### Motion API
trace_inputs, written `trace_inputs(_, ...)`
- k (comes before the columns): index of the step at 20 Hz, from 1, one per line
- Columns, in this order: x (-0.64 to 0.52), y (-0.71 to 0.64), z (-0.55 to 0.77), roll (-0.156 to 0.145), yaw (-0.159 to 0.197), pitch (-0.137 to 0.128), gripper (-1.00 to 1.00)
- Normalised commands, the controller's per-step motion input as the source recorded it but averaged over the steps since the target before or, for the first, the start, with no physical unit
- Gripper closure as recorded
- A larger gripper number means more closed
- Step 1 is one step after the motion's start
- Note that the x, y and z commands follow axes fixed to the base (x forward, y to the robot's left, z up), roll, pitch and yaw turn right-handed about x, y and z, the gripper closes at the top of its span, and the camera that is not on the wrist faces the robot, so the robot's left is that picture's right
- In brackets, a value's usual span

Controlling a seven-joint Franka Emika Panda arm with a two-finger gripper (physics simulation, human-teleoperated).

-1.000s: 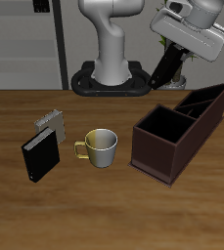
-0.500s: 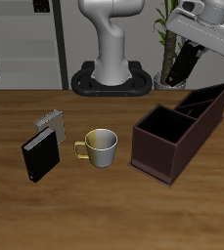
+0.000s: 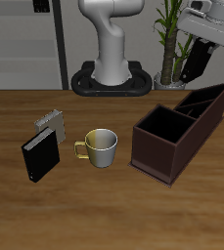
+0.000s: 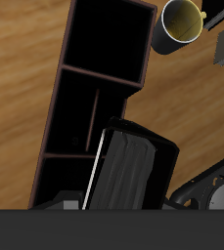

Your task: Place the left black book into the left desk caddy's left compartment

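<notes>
My gripper [image 3: 196,57] is shut on the left black book [image 3: 194,62] and holds it tilted, high in the air above the back end of the left desk caddy [image 3: 158,161]. The caddy is a long dark maroon open box with dividers, lying on the table. In the wrist view the held book [image 4: 133,168] hangs edge-down over the caddy [image 4: 96,74], whose compartments are open and empty below it. My fingertips are hidden behind the book there.
A cream mug [image 3: 100,146] stands beside the caddy's front end. A second black book [image 3: 40,154] and a grey book [image 3: 51,122] stand beyond the mug. A potted plant [image 3: 168,39] rises behind the table near the gripper.
The gripper with the black book has moved up and sideways, away from the robot's base, to above the caddy's back end. Things on the table have not moved.
</notes>
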Motion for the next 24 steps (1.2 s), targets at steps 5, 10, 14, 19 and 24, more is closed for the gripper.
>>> trace_inputs(5, -0.15, -0.02, -0.13, 0.001, -0.021, -0.012, 1.00)
trace_inputs(10, -0.10, 0.13, -0.14, 0.019, -0.010, -0.004, 1.00)
trace_inputs(14, -0.12, 0.22, -0.25, 0.020, -0.003, 0.015, 1.00)
trace_inputs(19, -0.27, 0.18, -0.09, 0.029, -0.010, -0.037, 1.00)
trace_inputs(24, -0.21, 0.12, -0.02, 0.024, 0.002, -0.037, 1.00)
